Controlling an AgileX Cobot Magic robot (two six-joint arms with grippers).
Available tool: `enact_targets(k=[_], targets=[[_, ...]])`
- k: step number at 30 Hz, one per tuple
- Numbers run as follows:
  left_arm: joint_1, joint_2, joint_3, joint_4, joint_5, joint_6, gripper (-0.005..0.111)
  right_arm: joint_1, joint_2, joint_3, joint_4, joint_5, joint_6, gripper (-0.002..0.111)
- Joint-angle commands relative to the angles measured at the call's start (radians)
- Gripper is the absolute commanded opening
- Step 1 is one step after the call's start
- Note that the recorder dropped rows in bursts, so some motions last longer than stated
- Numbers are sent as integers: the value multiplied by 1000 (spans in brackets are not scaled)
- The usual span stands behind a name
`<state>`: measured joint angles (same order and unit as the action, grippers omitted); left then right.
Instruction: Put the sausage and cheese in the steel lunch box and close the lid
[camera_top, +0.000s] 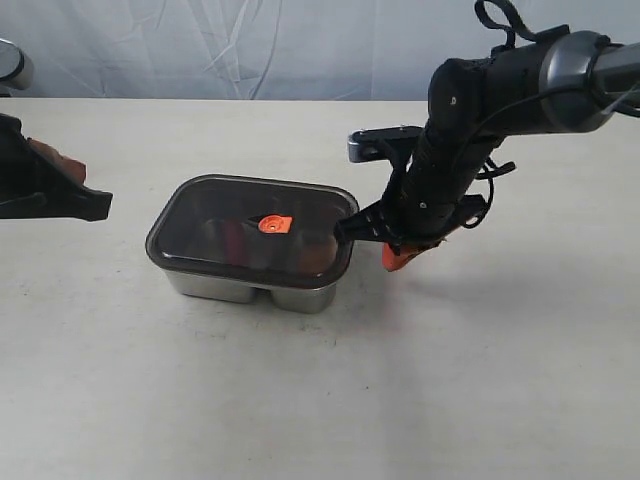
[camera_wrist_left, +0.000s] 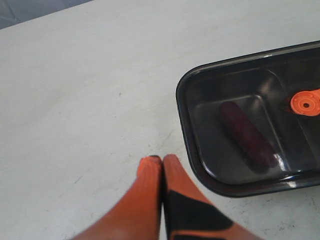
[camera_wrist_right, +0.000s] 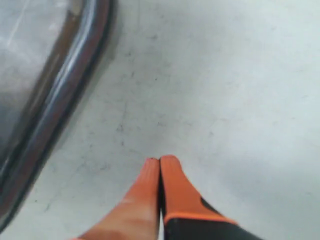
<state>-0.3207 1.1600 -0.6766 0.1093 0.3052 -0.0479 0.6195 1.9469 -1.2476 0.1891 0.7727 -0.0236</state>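
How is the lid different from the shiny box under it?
The lid is dark and see-through; the steel lunch box is shiny silver metal. The lid sits on top; the box stands on the table. The lid carries an orange valve; the box's walls are plain. Both are rounded rectangles.

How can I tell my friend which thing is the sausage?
Find the pale table, then the shiny steel lunch box standing on it under a dark see-through lid. Look down through the lid into one compartment: the sausage lies there. It is the long, dark red, finger-shaped thing with rounded ends, unlike the small round orange valve on top of the lid.
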Motion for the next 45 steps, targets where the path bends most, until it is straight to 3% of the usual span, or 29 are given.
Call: enact_targets(k=[1, 7, 17, 22, 26, 28, 37, 45], targets=[[2, 25, -1, -21, -6, -5, 0, -1, -92, -5, -82, -85, 64, -1], [2, 236, -70, -100, -40, 6, 0, -1, -145, -5, 127, -153, -48, -1], [0, 385, -181, -177, -66, 111, 0, -1, -75, -5, 386, -200, -258, -1], [0, 432, -181, -386, -51, 325, 0, -1, -34, -5, 438, -200, -293, -1], [0, 492, -181, -689, -4, 631, 0, -1, -17, -5, 450, -191, -307, -1], [0, 530, -181, -763, 26, 712, 0, -1, 1, -5, 452, -176, -307, -1], [0, 660, -181, -763, 59, 714, 0, -1, 110, -5, 452, -145, -307, -1], [0, 668, -181, -765, 74, 714, 0, -1, 136, -5, 468, -130, -307, -1]])
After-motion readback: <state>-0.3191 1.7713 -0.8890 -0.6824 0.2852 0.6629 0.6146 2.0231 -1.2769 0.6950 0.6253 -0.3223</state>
